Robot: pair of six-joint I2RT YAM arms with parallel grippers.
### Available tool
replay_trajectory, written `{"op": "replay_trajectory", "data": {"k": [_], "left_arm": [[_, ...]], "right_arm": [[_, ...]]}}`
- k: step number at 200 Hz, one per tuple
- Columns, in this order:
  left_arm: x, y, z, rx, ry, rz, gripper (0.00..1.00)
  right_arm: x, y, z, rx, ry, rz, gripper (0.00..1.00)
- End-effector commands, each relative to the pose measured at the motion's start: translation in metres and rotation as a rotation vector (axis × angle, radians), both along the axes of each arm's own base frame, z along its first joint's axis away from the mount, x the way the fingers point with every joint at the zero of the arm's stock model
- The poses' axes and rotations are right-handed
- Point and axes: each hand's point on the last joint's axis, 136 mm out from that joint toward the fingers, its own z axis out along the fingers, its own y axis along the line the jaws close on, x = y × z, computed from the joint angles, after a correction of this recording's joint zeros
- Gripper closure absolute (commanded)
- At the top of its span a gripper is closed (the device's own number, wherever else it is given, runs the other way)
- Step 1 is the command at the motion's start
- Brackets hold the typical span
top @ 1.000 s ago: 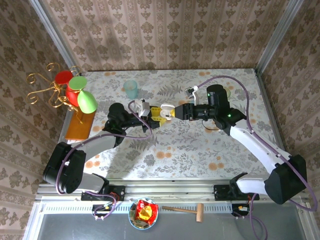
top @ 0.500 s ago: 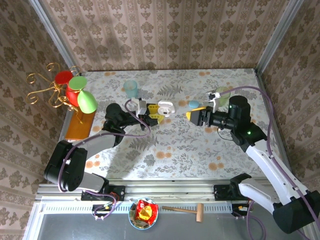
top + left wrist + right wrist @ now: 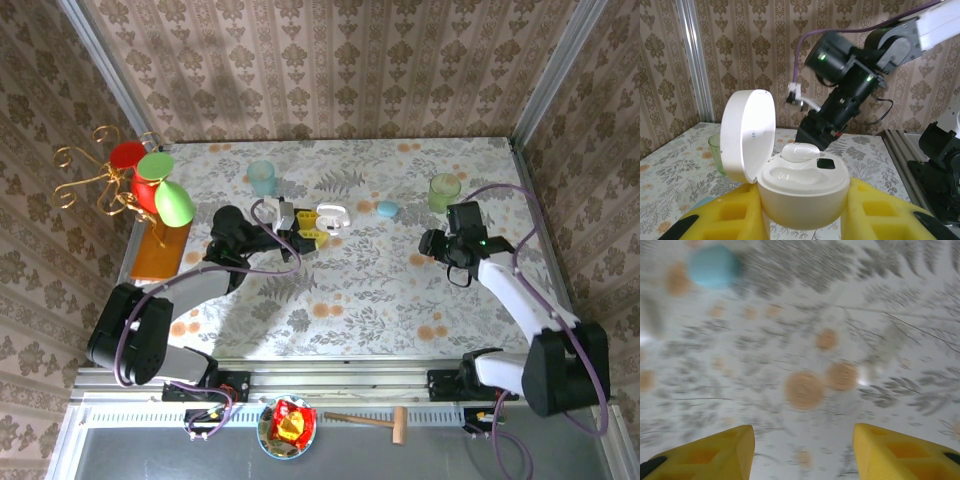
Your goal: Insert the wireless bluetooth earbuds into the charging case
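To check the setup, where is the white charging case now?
In the top view the charging case is near the middle of the table, held lid open in the left gripper; a light blue pebble lies to its right.

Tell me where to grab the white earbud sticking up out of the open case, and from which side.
Pinch the earbud by its rounded top, the part standing above the case. Come down from above, on the side away from the lid, which stands open and blocks that flank. The left gripper clamps the case body, so low approaches look blocked too.
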Motion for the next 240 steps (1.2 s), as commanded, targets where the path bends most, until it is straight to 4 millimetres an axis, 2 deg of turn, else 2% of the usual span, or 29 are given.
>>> {"op": "replay_trajectory", "data": {"k": [1, 17, 23, 73, 107, 148, 177, 240], "left_arm": [[-0.009, 0.001, 0.009, -0.001, -0.052, -0.016, 0.72], [-0.011, 0.0, 0.009, 0.003, -0.053, -0.016, 0.72], [-0.011, 0.0, 0.009, 0.004, -0.055, -0.017, 0.72], [-0.014, -0.003, 0.009, 0.003, -0.058, -0.025, 0.72], [-0.015, -0.003, 0.009, 0.005, -0.056, -0.028, 0.72], [-0.015, -0.003, 0.01, 0.003, -0.057, -0.028, 0.72], [-0.014, -0.004, 0.009, 0.005, -0.055, -0.028, 0.72], [-0.014, -0.004, 0.01, 0.011, -0.061, -0.029, 0.72]], "right_arm": [[0.008, -0.027, -0.005, -0.151, 0.051, -0.051, 0.46], [0.018, -0.029, -0.013, -0.163, 0.071, -0.034, 0.45], [0.022, -0.029, -0.024, -0.159, 0.098, -0.024, 0.44], [0.056, -0.033, -0.051, -0.112, 0.132, -0.015, 0.34], [0.069, -0.033, -0.062, -0.064, 0.175, -0.007, 0.32], [0.062, -0.021, -0.08, 0.096, 0.232, -0.044, 0.33], [0.058, -0.013, -0.083, 0.164, 0.233, -0.064, 0.36], [0.023, -0.021, -0.086, 0.109, 0.284, -0.062, 0.36]]}}
